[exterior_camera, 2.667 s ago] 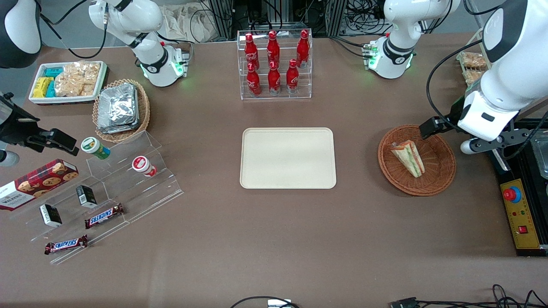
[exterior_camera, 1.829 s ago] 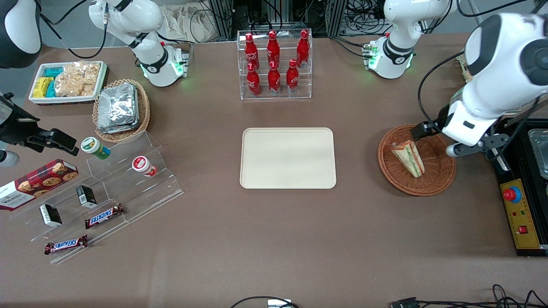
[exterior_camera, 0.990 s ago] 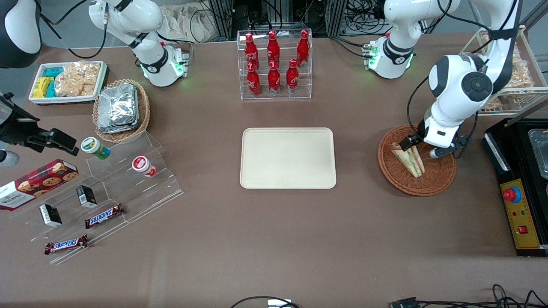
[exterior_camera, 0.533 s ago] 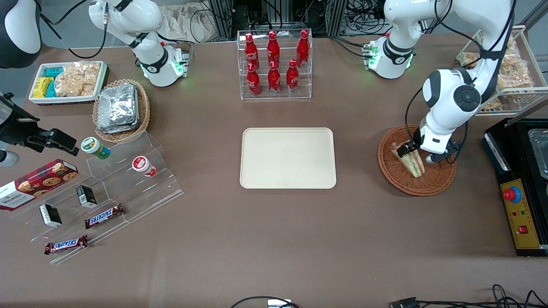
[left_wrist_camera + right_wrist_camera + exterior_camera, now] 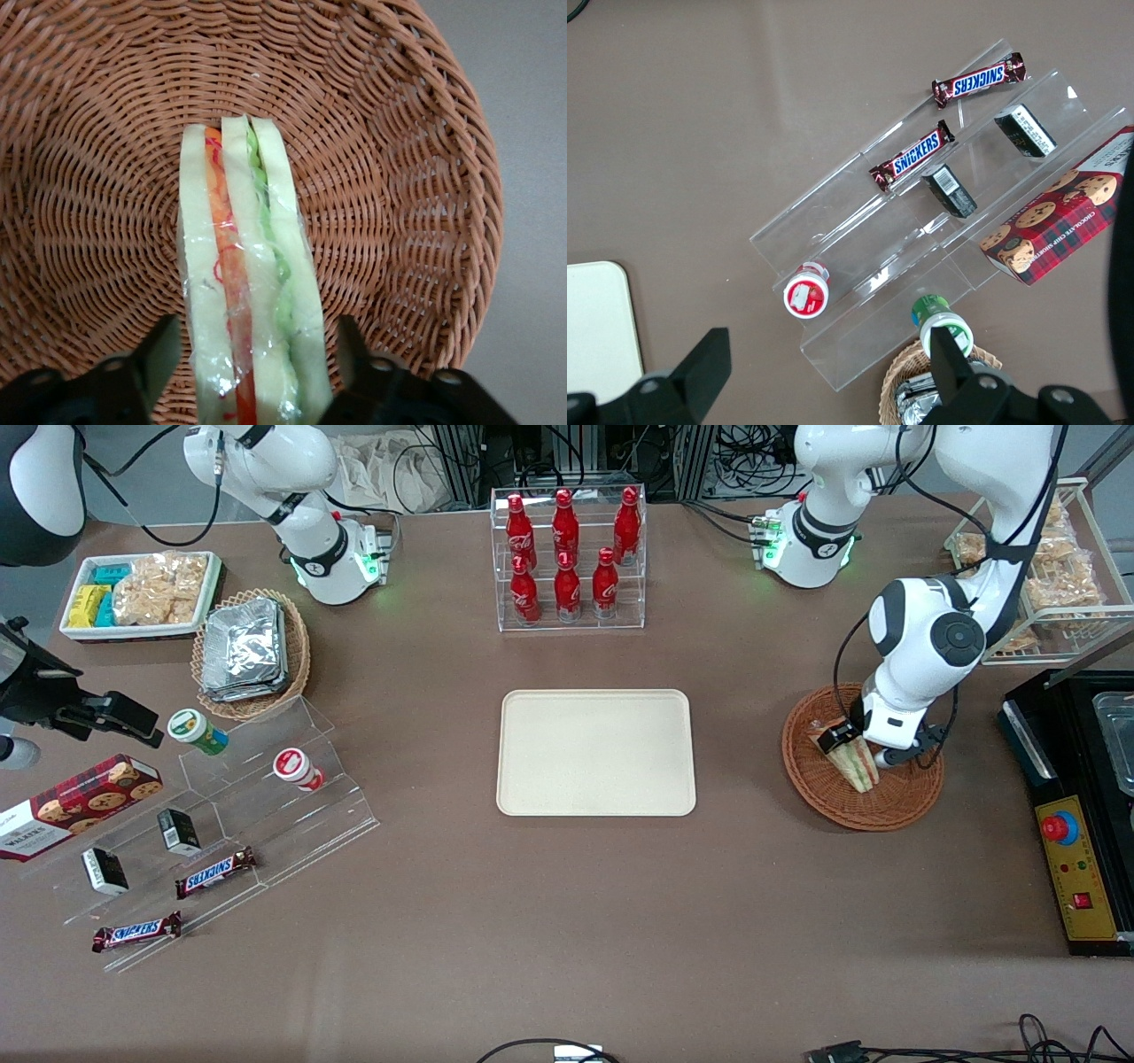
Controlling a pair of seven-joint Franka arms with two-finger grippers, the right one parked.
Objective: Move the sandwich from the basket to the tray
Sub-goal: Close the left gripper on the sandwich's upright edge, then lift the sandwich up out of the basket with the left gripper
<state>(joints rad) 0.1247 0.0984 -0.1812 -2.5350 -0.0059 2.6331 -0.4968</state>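
Nearest the front camera, at the lower left of the front view, two Snickers bars (image 5: 137, 932) lie on a clear acrylic stepped stand (image 5: 266, 797), with small dark boxes and two small round tubs on its steps and a red cookie box (image 5: 75, 802) at the frame's left edge. At the lower right a yellow control box (image 5: 1076, 868) with a red button sits at the desk's (image 5: 532, 921) edge.

In the middle of the frame the tray (image 5: 595, 752) lies flat on the brown desk, with nothing on it. Well apart from it, toward the working arm's end of the desk at centre right, stands the basket (image 5: 864, 802) — and the sandwich (image 5: 858, 766) lies inside it, on the woven floor. The gripper (image 5: 852, 746) is down in the basket over the sandwich's wide end. The left wrist view shows its two dark fingers (image 5: 159, 354) spread, one on each side of the sandwich (image 5: 244, 292) at its bread faces, the basket (image 5: 399, 177) weave all round; the sandwich rests on the weave, and I cannot tell whether the pads touch the wrap.

Farther off, at upper centre, red bottles (image 5: 567, 553) stand in a clear rack. At upper left a tan basket of foil packs (image 5: 248, 651) sits just beside a white tray of snack packets (image 5: 142, 593).
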